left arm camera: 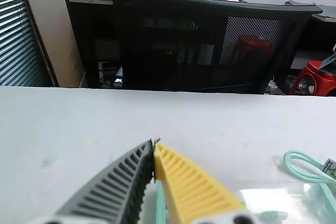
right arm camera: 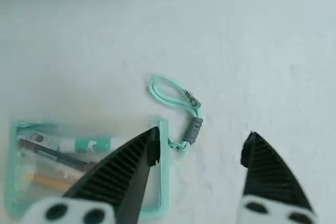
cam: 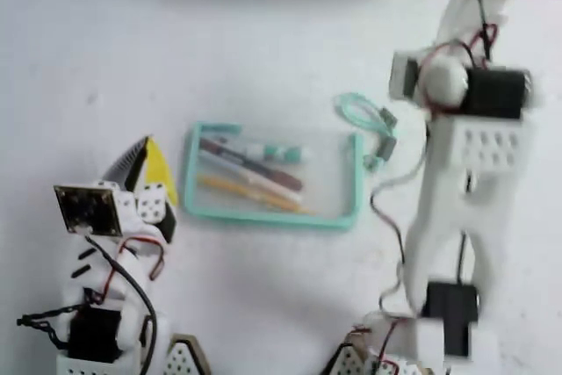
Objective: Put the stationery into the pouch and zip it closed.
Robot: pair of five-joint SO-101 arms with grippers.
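your left gripper (cam: 147, 143) has its grey and yellow fingers pressed tip to tip with nothing between them. it sits just beside the pouch (cam: 263, 215), at the end away from the strap (cam: 360, 116). your right gripper (right arm camera: 203, 136) is spread wide and holds nothing, above the strap end. the pouch lies flat mid table (cam: 263, 59) with pens (cam: 255, 162) inside. zip state: cannot tell.

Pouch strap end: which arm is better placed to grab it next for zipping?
Right, probably. The right gripper is open over the strap at one corner of the pouch. The left gripper is shut at the opposite end, away from the strap.
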